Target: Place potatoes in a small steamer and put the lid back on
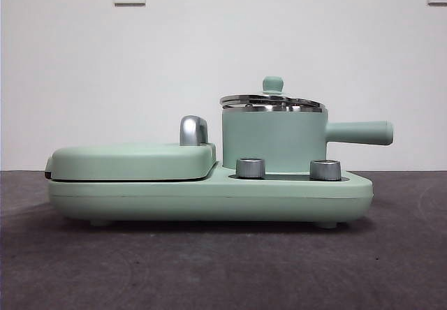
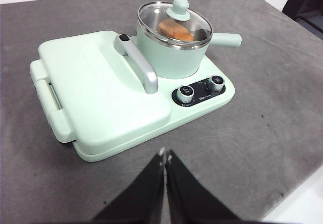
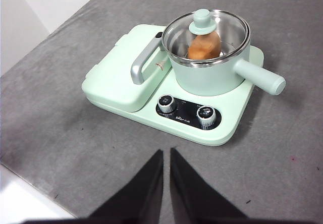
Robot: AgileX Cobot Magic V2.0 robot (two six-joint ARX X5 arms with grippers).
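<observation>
Two steel control knobs sit nearest on the front of a mint-green cooking base, which rests on the grey bench around its middle, well away from every edge. On one half of the base lies a flat green griddle cover with a chrome handle. On the other half stands the small steamer, a green pot with a steel rim and a straight side handle pointing away from the griddle. The lid, clear glass with a green knob, sits level on the pot's rim. Through the glass the potato, orange-brown and rounded, shows inside the pot. The left hand hangs above the bench, apart from the base, its jaws pressed together and empty. The right hand also hangs clear of everything, jaws nearly together with a thin gap, holding nothing.
</observation>
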